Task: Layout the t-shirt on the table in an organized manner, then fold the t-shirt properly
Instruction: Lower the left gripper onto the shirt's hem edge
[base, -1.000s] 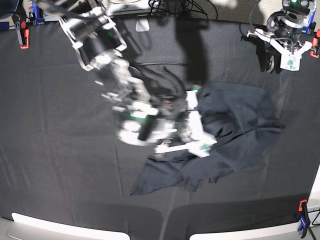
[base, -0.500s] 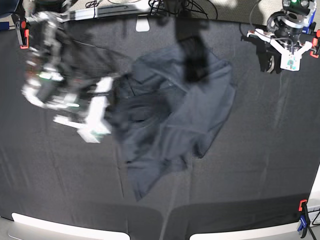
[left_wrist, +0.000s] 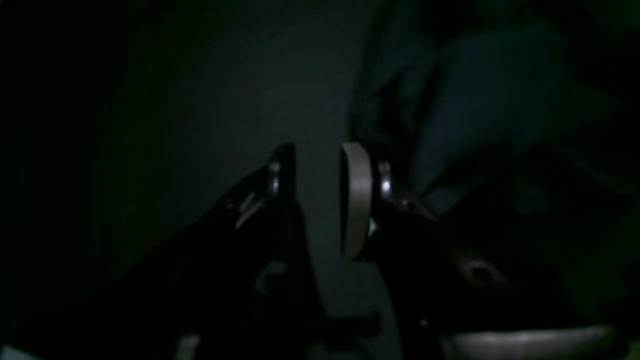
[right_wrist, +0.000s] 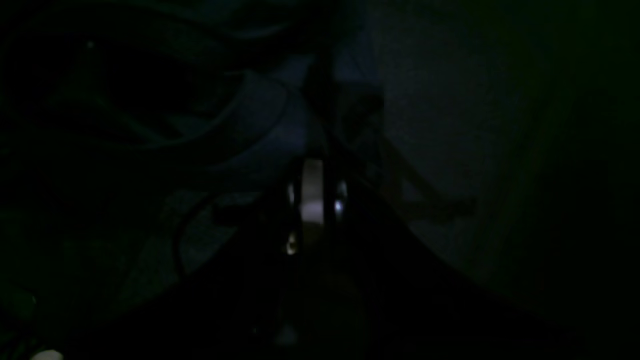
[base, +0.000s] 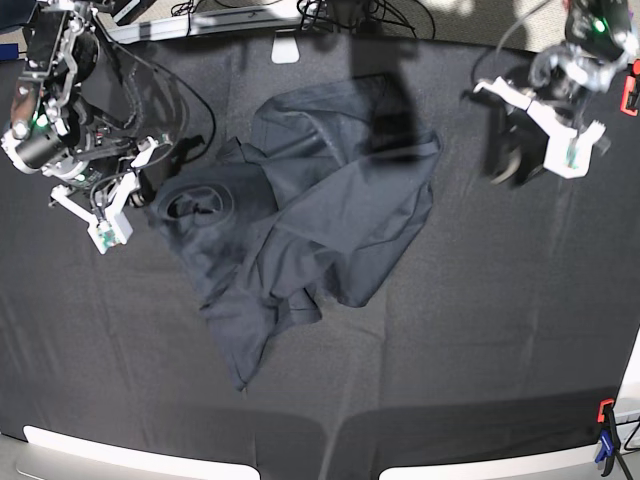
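Only from base: t-shirt (base: 310, 215) outline (crumpled)

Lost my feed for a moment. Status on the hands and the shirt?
Right hand shut on t-shirt edge. Left hand open, empty, clear of the fabric. T-shirt crumpled mid-table, not laid flat. Nothing in the way.
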